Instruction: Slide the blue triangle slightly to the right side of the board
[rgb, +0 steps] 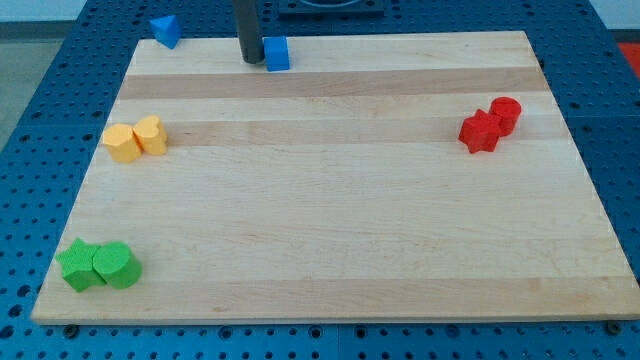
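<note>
The blue triangle sits at the view's top left, right at the wooden board's top-left corner edge. My tip stands near the top edge, to the right of the triangle and apart from it. The tip is just left of a blue cube, touching or nearly touching it.
Two yellow blocks sit together at the left. Two green blocks sit at the bottom left. Two red blocks sit at the right. A blue perforated table surrounds the board.
</note>
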